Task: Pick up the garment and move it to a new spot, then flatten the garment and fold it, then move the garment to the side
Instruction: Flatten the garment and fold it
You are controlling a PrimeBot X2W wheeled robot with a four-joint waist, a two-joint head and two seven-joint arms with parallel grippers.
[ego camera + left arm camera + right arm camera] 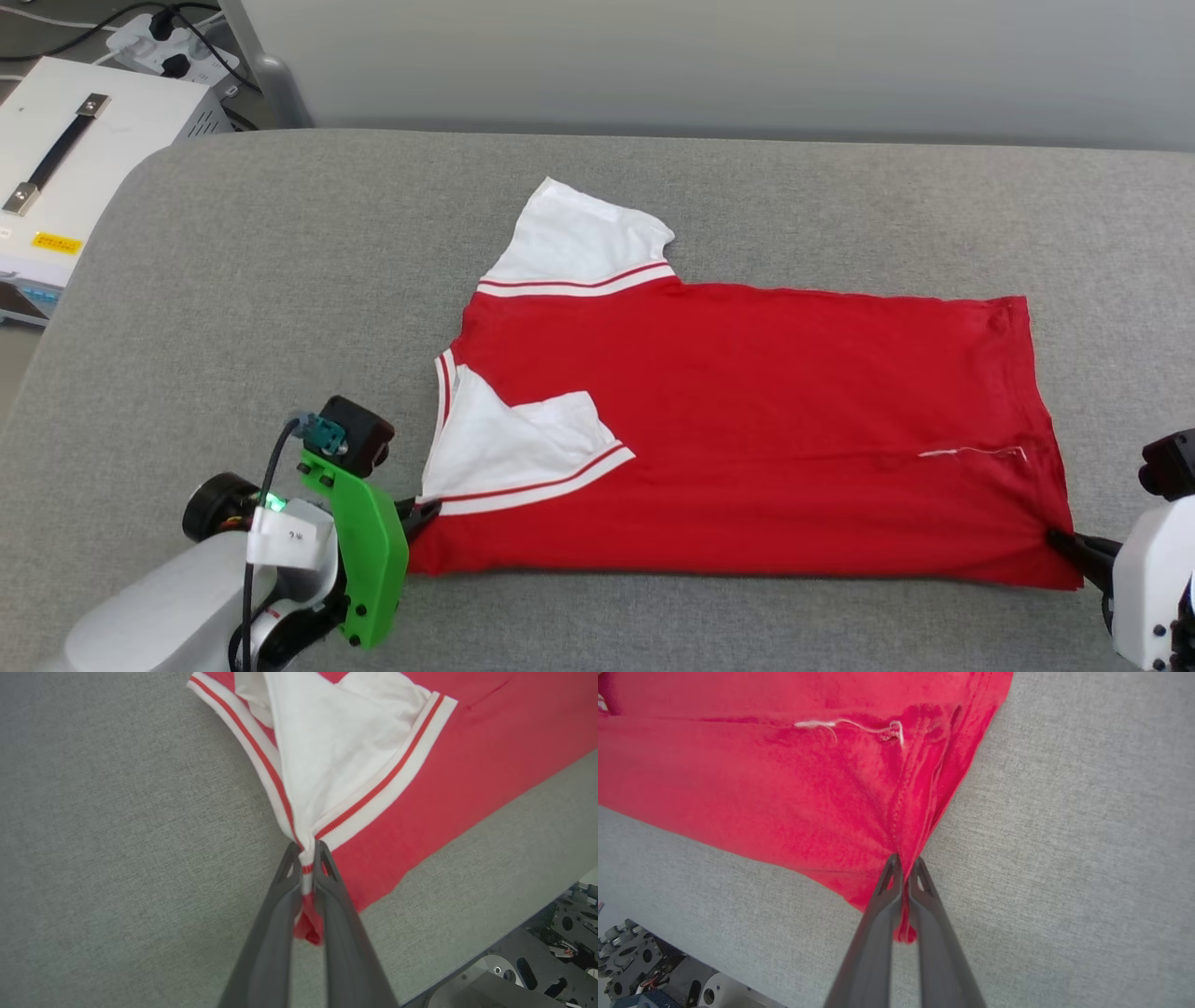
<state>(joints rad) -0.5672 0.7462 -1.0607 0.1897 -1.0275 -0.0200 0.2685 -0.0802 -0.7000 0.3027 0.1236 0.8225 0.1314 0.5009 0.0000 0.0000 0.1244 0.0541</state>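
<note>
The garment (747, 420) lies spread on the grey table (280, 280), red body out to the right, one white sleeve (583, 245) pointing away, the other sleeve (523, 448) folded onto the body. No print shows on the upper face. My left gripper (420, 515) is shut on the garment's near left corner; in the left wrist view striped trim and red cloth (306, 868) are pinched between the fingers. My right gripper (1060, 539) is shut on the near right hem corner, where red fabric (903, 896) bunches between its fingers (920, 891).
A white box (75, 149) with a black handle stands off the table's far left corner, beside a power strip (168, 47) and cables. A pale wall (747, 65) runs behind the table. A loose white thread (971, 453) lies on the garment near the hem.
</note>
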